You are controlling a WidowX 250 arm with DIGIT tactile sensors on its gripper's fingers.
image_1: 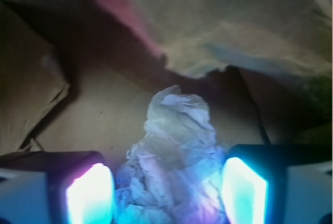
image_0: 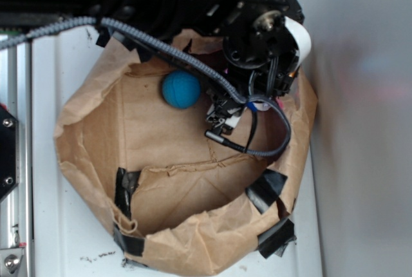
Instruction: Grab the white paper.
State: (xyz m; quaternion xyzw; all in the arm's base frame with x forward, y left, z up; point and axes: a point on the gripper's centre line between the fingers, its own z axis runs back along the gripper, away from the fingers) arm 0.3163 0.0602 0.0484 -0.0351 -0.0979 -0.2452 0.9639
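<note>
gripper [image_1: 166, 193]: jaws apart, 2 lit pads flanking white paper [image_1: 174, 166], grip not closed | site: inside brown paper bag [image_0: 96, 116] | blue ball [image_0: 181, 89] nearby

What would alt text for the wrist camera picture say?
A crumpled white paper wad sits between the two glowing fingers of the open gripper, not yet squeezed. Around and behind it is the creased brown paper bag, shadowed at upper left.

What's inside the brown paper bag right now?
A blue ball lies on the floor of the brown paper bag. The end effector is down inside, open, with the white paper between its fingers. The arm hides that paper in the exterior view.
</note>
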